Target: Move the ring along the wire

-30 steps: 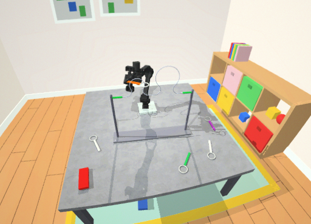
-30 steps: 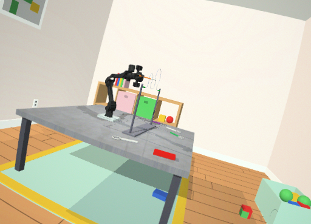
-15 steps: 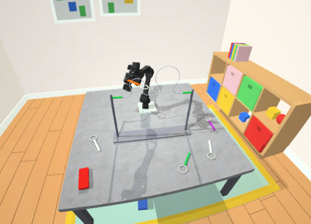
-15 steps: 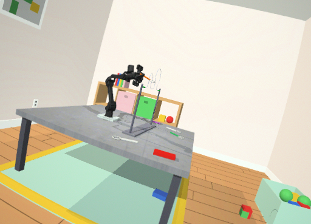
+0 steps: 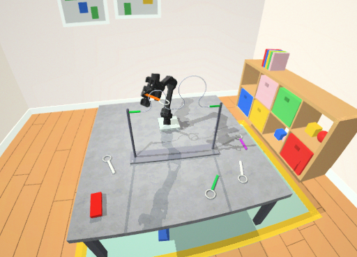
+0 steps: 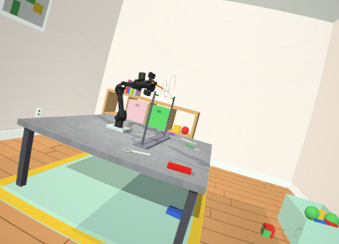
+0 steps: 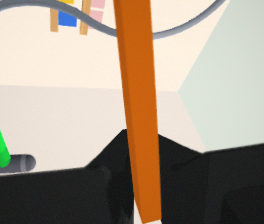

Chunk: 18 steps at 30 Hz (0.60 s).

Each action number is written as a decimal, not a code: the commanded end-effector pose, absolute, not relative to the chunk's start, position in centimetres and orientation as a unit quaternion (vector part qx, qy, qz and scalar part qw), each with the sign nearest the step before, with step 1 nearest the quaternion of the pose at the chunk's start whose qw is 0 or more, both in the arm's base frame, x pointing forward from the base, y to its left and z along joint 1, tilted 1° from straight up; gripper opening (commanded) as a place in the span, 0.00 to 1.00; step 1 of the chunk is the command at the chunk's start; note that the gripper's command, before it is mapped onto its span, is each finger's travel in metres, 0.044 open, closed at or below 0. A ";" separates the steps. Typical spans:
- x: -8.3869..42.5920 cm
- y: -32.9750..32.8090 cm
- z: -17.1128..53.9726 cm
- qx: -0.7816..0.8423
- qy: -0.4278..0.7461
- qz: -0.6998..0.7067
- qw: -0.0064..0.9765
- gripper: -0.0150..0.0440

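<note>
My gripper [image 5: 145, 95] [image 6: 153, 83] [image 7: 134, 136] is shut on the orange handle [image 5: 153, 97] [image 6: 159, 86] [image 7: 140, 90], behind the wire and above the table. The pale ring [image 5: 169, 102] at its far end is around the thin grey wire [image 5: 194, 76] [image 7: 95, 24], right of the small left arch; wire-to-ring contact cannot be told. The ring is outside the wrist view. The left green part [image 5: 134, 111] [image 7: 0, 150] joins the left post [image 5: 131, 133] [image 6: 148, 118]; the right green part [image 5: 215, 106] joins the right post [image 5: 217, 126].
The wire makes a tall loop between the ring and right post. On the table lie a red block [image 5: 96, 205] [image 6: 179, 168], a white ring tool [image 5: 111, 166] at left, a green-handled one [image 5: 215, 182], another white one [image 5: 241, 168] and a magenta-handled one [image 5: 243, 143].
</note>
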<state>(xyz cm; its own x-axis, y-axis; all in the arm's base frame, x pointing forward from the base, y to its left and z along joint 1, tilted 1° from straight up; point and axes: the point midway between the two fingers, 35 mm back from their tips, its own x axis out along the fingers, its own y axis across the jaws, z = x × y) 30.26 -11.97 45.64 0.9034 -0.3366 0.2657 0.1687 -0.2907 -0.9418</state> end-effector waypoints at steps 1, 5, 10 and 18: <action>30.3 -12.2 44.7 -0.761 0.059 -0.209 0.612 0.00; 30.4 -12.4 43.6 -0.740 0.069 -0.204 0.637 0.00; 30.4 -12.6 42.0 -0.710 0.081 -0.195 0.672 0.00; 30.5 -12.4 39.2 -0.649 0.104 -0.178 0.732 0.00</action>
<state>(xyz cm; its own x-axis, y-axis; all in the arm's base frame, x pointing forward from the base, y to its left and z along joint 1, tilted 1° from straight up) 30.55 -12.52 40.13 0.9149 -0.3890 0.1075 0.1295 0.0306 -0.9911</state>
